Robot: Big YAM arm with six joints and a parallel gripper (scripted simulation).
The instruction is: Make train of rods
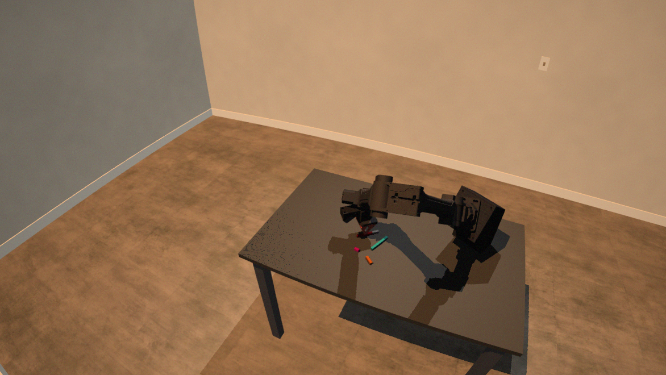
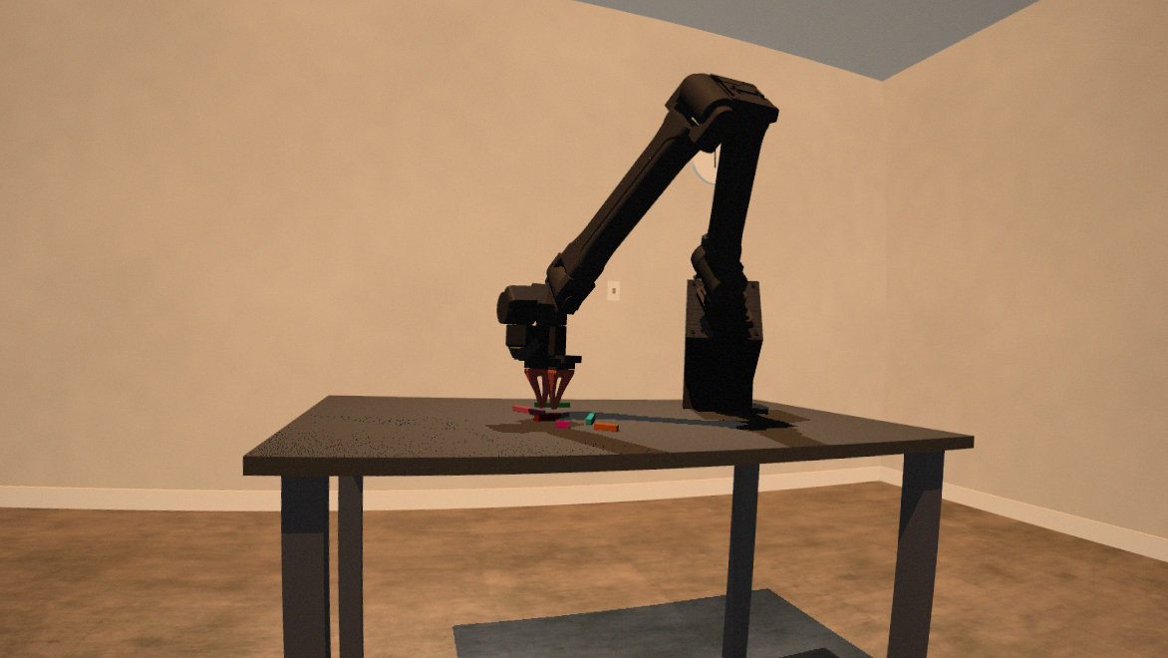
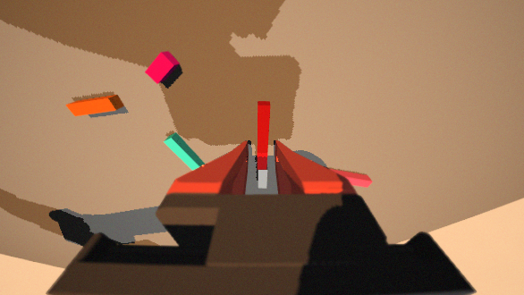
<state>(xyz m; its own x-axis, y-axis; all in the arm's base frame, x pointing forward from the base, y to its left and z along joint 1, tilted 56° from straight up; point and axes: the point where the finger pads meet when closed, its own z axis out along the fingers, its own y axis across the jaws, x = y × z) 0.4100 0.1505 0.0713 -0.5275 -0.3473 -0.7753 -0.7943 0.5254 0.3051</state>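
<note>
My gripper (image 1: pixel 367 231) (image 2: pixel 548 408) (image 3: pixel 261 147) is low over the table, its fingers a little apart on either side of the red rod (image 3: pixel 264 121) (image 2: pixel 542 417), with a gap showing on both sides. The grey rod (image 3: pixel 263 180) (image 1: pixel 375 232) lies in line at the red rod's end, with no gap that I can see. The turquoise rod (image 1: pixel 379 242) (image 2: pixel 590 418) (image 3: pixel 184 152) lies slanted to one side. The pink rod (image 3: pixel 359 178) (image 2: pixel 521 408) is on the other side, partly hidden by a finger. The green rod (image 2: pixel 563 404) lies behind the fingers, hidden in the wrist view.
The magenta rod (image 1: pixel 357 249) (image 2: pixel 563 425) (image 3: pixel 163 67) and the orange rod (image 1: pixel 369 260) (image 2: pixel 606 427) (image 3: pixel 95 105) lie apart from the red and grey rods, beyond the turquoise rod's near end. The arm's shadows cross the table (image 1: pixel 307 200).
</note>
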